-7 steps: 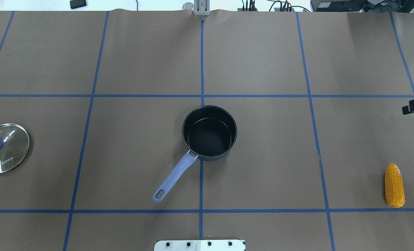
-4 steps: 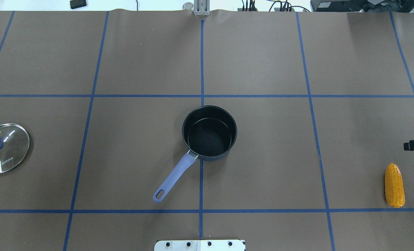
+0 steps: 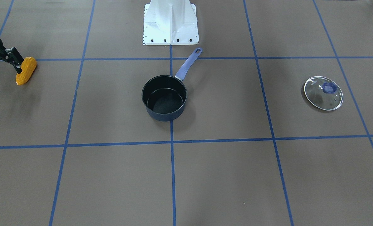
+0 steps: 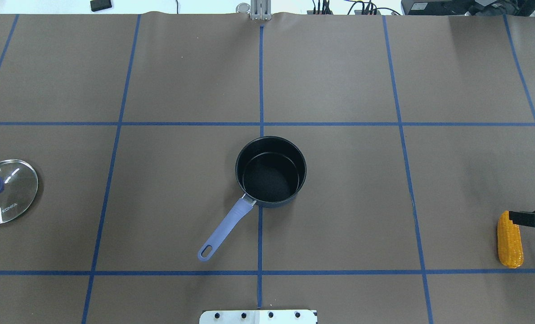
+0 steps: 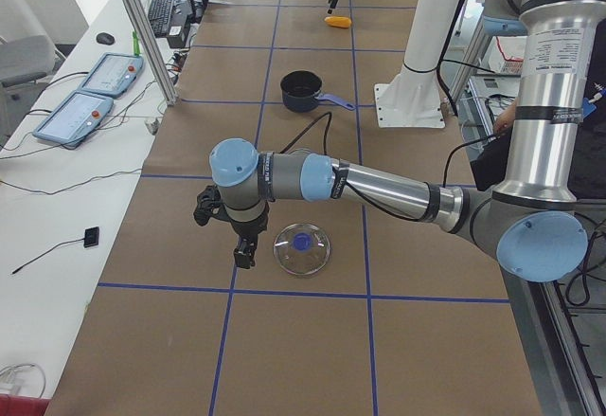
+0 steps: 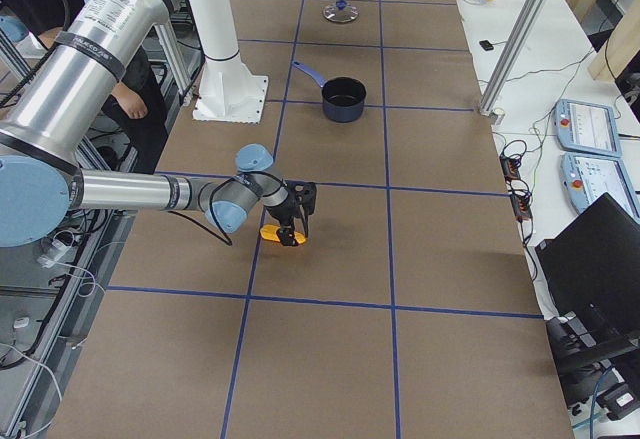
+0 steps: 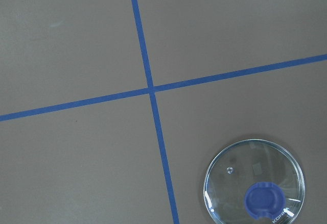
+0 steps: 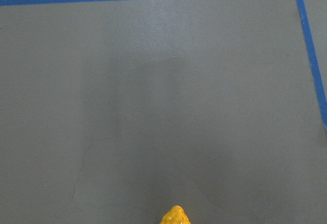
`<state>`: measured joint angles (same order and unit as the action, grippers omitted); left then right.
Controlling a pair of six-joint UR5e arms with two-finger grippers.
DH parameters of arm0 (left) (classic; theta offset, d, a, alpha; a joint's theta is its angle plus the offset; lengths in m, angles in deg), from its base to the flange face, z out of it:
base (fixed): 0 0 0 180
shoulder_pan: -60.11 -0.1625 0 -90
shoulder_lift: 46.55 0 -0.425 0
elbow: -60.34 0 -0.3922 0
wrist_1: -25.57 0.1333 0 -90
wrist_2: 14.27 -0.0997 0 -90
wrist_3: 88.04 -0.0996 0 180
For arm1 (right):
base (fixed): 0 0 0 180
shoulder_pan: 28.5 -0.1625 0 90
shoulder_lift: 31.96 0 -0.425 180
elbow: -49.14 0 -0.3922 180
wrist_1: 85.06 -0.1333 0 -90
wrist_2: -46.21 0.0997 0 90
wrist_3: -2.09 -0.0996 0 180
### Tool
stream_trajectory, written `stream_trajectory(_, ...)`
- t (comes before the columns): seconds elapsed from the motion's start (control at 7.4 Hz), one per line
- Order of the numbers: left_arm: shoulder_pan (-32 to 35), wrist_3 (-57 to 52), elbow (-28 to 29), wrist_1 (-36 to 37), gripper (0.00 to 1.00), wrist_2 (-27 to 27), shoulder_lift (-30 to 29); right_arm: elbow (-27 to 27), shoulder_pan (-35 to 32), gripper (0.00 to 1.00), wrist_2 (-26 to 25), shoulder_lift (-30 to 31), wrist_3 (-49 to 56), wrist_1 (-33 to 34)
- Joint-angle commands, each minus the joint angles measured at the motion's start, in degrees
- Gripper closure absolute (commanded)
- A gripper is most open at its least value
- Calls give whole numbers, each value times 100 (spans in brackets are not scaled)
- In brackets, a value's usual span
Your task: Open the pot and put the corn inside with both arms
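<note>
The dark pot (image 4: 271, 171) stands open and empty at the table's middle, its blue handle (image 4: 224, 230) pointing toward the robot. The orange-yellow corn (image 4: 509, 240) lies flat at the right edge; it also shows in the front view (image 3: 25, 70) and its tip in the right wrist view (image 8: 175, 216). My right gripper (image 3: 5, 64) is open and empty, and one finger (image 4: 530, 218) is over the corn's far end. My left gripper (image 5: 225, 236) hovers beside the glass lid (image 5: 301, 248); it is open.
The glass lid (image 4: 6, 191) with a blue knob lies flat at the far left, well away from the pot. The white base pedestal (image 3: 170, 23) stands behind the pot's handle. Blue tape lines grid the brown table cover.
My right gripper has moved along the table's right edge toward the robot and now reaches the corn's far end. Pot, lid and corn have not moved.
</note>
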<state>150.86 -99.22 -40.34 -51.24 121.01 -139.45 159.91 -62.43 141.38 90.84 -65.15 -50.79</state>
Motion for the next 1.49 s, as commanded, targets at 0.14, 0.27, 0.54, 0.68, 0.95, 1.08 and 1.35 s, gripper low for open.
stream_trajectory(0.14,-4,-7,14,0,2,-2,-1,-161,1009,2,-990,-36,-825,-149)
stream_trajectory(0.27,-4,-7,14,0,2,-2,-1,-292,1307,17,-1278,-106,-1027,-149)
stream_trajectory(0.54,-13,-16,23,0,2,6,-9,-363,1582,86,-1378,-168,-1178,-149)
stream_trajectory(0.68,-4,-24,23,0,2,7,-9,-354,1591,100,-1369,-159,-1126,-149)
stream_trajectory(0.95,-13,-42,23,0,2,15,26,-171,1382,100,-1291,-176,-1056,-158)
stream_trajectory(1.08,-13,-42,5,-70,2,15,156,-74,893,100,-933,-316,-646,-158)
stream_trajectory(1.35,-13,472,14,-45,2,-2,166,-134,-75,100,7,-964,-169,-62)
